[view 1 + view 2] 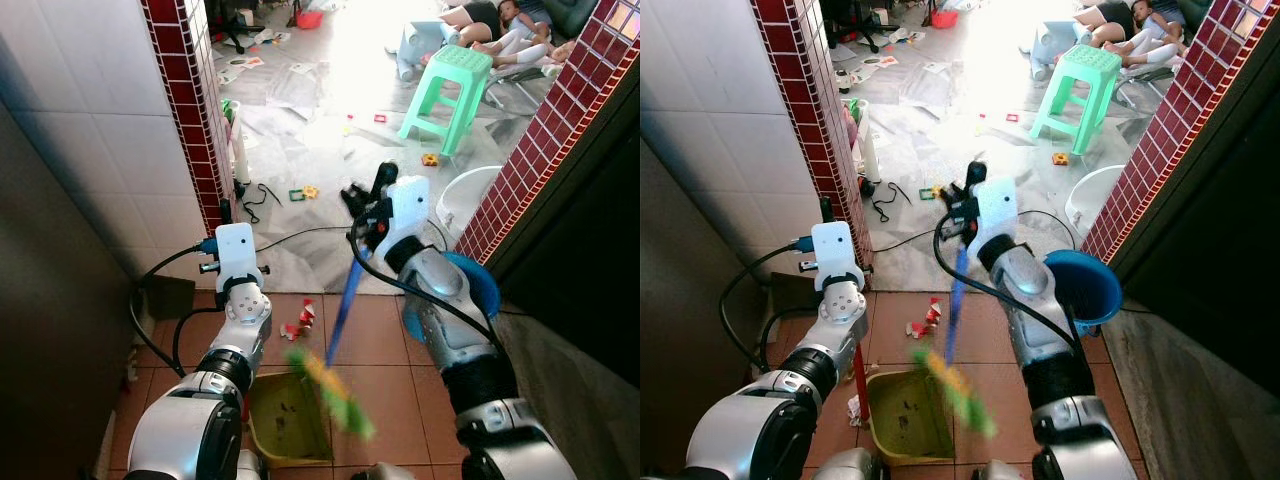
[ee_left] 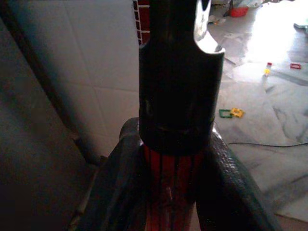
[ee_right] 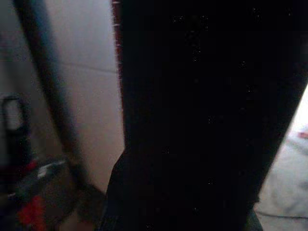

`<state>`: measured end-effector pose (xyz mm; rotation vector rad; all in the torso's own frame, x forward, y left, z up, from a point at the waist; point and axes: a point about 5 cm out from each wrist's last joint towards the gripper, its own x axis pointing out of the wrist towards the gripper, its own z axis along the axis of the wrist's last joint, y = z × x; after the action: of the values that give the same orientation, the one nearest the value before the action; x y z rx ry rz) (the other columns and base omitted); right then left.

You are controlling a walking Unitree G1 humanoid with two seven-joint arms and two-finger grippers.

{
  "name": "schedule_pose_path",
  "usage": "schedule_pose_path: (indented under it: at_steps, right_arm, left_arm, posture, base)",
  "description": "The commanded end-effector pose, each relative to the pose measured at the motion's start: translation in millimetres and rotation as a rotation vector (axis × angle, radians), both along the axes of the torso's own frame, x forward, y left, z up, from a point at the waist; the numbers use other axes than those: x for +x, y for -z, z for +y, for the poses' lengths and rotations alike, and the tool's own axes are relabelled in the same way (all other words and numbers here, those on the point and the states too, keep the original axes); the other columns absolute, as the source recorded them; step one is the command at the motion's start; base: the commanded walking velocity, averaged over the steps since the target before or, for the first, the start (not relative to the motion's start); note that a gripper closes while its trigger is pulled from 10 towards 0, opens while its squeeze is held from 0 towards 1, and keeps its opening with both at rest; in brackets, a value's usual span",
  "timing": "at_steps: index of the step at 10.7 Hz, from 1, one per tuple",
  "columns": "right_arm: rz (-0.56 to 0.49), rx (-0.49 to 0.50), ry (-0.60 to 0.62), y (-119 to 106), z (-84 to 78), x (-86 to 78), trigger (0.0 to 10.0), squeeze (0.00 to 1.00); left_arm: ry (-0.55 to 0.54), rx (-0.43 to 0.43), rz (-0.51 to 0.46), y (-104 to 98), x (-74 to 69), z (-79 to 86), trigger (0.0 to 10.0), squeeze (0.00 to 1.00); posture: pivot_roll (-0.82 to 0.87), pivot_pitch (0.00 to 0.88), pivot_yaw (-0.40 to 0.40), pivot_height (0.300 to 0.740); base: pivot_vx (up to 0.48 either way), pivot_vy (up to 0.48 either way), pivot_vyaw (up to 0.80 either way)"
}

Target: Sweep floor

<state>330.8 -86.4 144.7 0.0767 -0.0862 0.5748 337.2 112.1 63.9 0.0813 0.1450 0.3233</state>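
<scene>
My right gripper (image 1: pixel 365 208) is shut on the top of a broom's blue handle (image 1: pixel 342 305), which slants down to blurred green and yellow bristles (image 1: pixel 335 395) over the terracotta tiles. My left gripper (image 2: pixel 175 173) is shut on the red, black-capped handle (image 1: pixel 860 385) of a yellow-green dustpan (image 1: pixel 285 420) that rests on the floor between my arms. The pan holds some dark specks. Red and white litter (image 1: pixel 300 322) lies on the tiles just beyond the pan. The middle of the right wrist view is nearly black.
A red brick pillar (image 1: pixel 195 110) stands at my left and a brick wall (image 1: pixel 540 150) at my right. A blue bucket (image 1: pixel 480 280), white basin (image 1: pixel 465 195), green stool (image 1: pixel 450 85), cables (image 1: pixel 290 235) and small toys (image 1: pixel 305 192) lie ahead. People (image 1: pixel 500 25) recline far back.
</scene>
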Motion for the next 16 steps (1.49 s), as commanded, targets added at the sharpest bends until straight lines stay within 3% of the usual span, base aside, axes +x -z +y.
schedule_pose_path:
  at_steps: [1,5,9,13,15,16]
  right_arm:
    - [-0.023,0.036,-0.05,-13.0,4.7,-1.8,10.0,0.0]
    - [-0.093,0.023,-0.174,-51.7,5.1,-5.4,10.0,0.0]
    - [-0.252,-0.016,-0.05,-81.7,-12.7,6.4,10.0,0.0]
    - [-0.219,-0.139,0.067,-49.0,-27.1,9.1,10.0,0.0]
    - [-0.185,-0.147,0.074,-36.2,-22.9,6.3,10.0,0.0]
    - [-0.15,-0.14,0.072,-26.9,-17.5,2.5,10.0,0.0]
  left_arm:
    - [0.018,0.019,0.038,4.2,-1.0,-3.4,10.0,0.0]
    - [0.039,0.021,0.052,5.9,-1.0,-3.7,10.0,0.0]
    - [0.07,0.023,0.064,7.3,-1.4,-6.7,10.0,0.0]
    - [0.229,-0.08,0.089,10.1,-2.1,-23.5,10.0,0.0]
    - [0.232,-0.086,0.09,10.3,-2.1,-22.9,10.0,0.0]
    - [0.184,-0.045,0.061,5.9,0.3,-16.3,10.0,0.0]
  posture:
    - [-0.09,0.0,-0.046,0.74]
    - [-0.1,0.0,-0.038,0.74]
    - [-0.09,0.0,-0.037,0.74]
    - [-0.09,0.0,-0.039,0.74]
    - [-0.09,0.0,-0.038,0.74]
    - [-0.09,0.0,-0.038,0.74]
  base:
    - [0.0,0.0,0.0]
    - [0.0,0.0,0.0]
    - [0.0,0.0,0.0]
    - [0.0,0.0,0.0]
    - [0.0,0.0,0.0]
    - [0.0,0.0,0.0]
